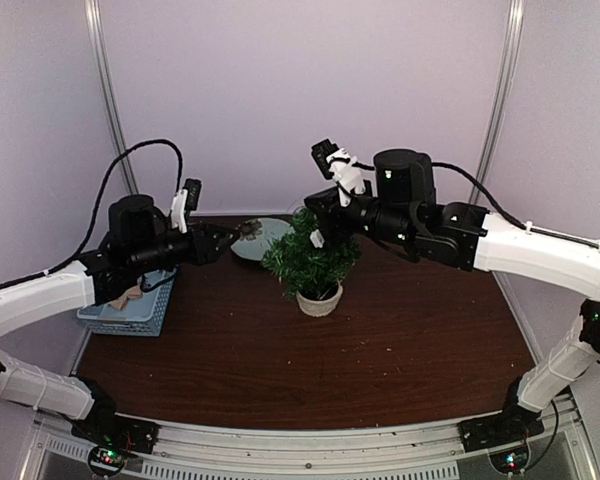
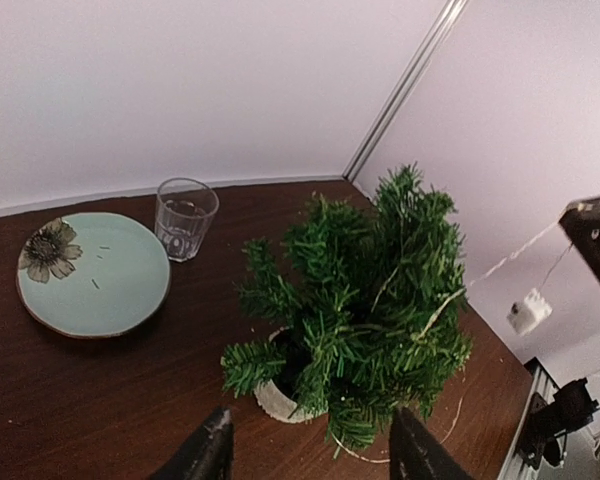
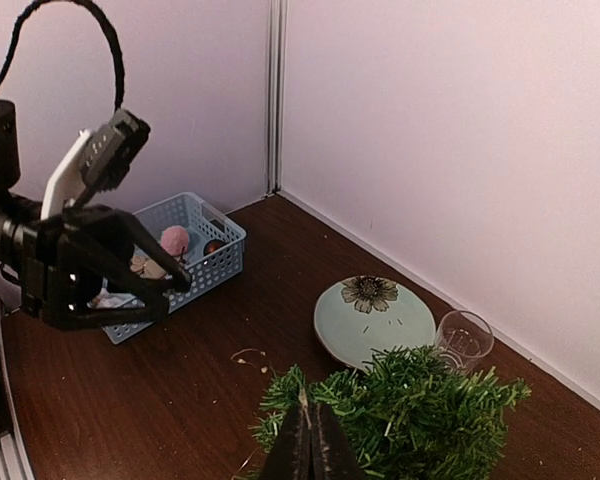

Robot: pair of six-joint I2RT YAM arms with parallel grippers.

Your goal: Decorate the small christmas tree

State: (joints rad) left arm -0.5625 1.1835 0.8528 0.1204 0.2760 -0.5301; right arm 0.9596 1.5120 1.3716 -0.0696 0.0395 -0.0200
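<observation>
The small christmas tree (image 1: 310, 258) stands in its off-white pot (image 1: 319, 300) at the middle of the table. It fills the left wrist view as tree (image 2: 365, 285) over pot (image 2: 272, 400). My right gripper (image 3: 310, 432) hovers over the treetop (image 3: 420, 410), shut on a thin pale string (image 2: 500, 262). That string runs through the branches, and a small white box (image 2: 527, 312) hangs from it. My left gripper (image 2: 315, 458) is open just left of the tree with nothing between its fingers (image 2: 208, 455). From above, the left gripper (image 1: 225, 240) and the right gripper (image 1: 315, 212) flank the tree.
A pale green flower plate (image 2: 92, 272) and a clear glass cup (image 2: 185, 217) sit behind the tree by the back wall. A blue basket (image 3: 195, 250) holding a pink ball (image 3: 174, 240) and other ornaments stands at the left edge. A loose bit of string (image 3: 250, 357) hangs in the air by the tree.
</observation>
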